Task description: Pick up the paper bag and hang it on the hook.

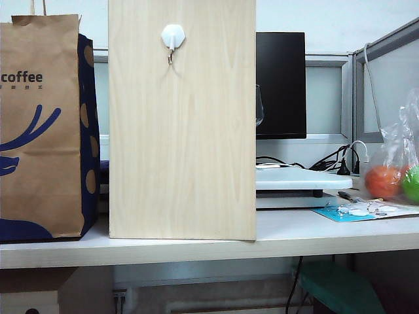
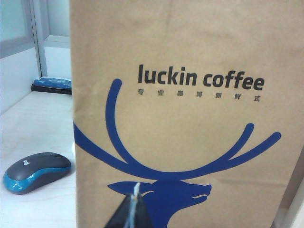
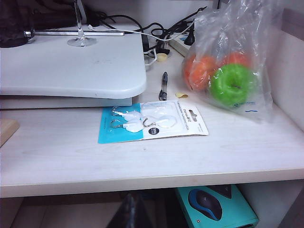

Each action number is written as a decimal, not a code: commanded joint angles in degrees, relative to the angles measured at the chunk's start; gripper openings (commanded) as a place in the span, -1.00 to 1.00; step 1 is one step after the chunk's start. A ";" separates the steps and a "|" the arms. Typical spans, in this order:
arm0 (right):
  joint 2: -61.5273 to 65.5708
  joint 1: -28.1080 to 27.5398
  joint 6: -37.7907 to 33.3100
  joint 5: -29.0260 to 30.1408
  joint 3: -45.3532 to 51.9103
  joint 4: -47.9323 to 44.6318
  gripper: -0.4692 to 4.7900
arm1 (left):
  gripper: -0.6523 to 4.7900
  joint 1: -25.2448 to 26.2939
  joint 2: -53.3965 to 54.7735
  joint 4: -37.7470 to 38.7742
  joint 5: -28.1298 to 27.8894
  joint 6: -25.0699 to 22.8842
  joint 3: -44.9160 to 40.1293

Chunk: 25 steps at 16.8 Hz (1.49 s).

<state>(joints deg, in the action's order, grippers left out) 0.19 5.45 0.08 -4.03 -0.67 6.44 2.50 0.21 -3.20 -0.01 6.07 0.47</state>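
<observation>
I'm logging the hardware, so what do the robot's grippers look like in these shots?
Little shows. The left gripper appears as dark, nearly black fingers tapering to a point, with a pale whitish tip. The right gripper is a dark, blurred shape. No cables or markings are visible; the exterior view shows neither arm.

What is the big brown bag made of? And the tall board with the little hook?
The paper bag looks like matte brown kraft paper: it shows creases and flat printed ink. The board looks like pale wood, with visible grain lines. The hook seems glossy white plastic with a small metal prong.
</observation>
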 commanded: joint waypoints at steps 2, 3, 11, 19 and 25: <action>-0.04 0.04 0.15 -0.04 0.39 -0.68 -0.82 | -0.78 0.07 0.00 -0.61 0.13 0.15 0.07; -0.04 0.04 0.13 -0.04 0.39 -0.68 -0.82 | -0.78 0.07 0.00 -0.63 0.13 0.15 0.07; -0.04 0.42 -23.41 37.35 0.39 -13.09 -0.83 | -0.78 0.04 0.00 -7.04 2.54 16.33 0.09; -0.04 40.57 -21.97 7.65 0.39 -14.43 -0.82 | -0.78 0.02 4.70 -13.16 8.02 19.69 11.76; -0.04 49.64 -17.73 -4.04 0.39 -14.43 -0.82 | -0.69 0.00 34.73 -5.75 15.69 8.00 38.40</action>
<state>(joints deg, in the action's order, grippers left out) 0.16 55.29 -18.76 -7.75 -0.67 -6.66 2.44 32.56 -10.94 15.05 15.66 36.69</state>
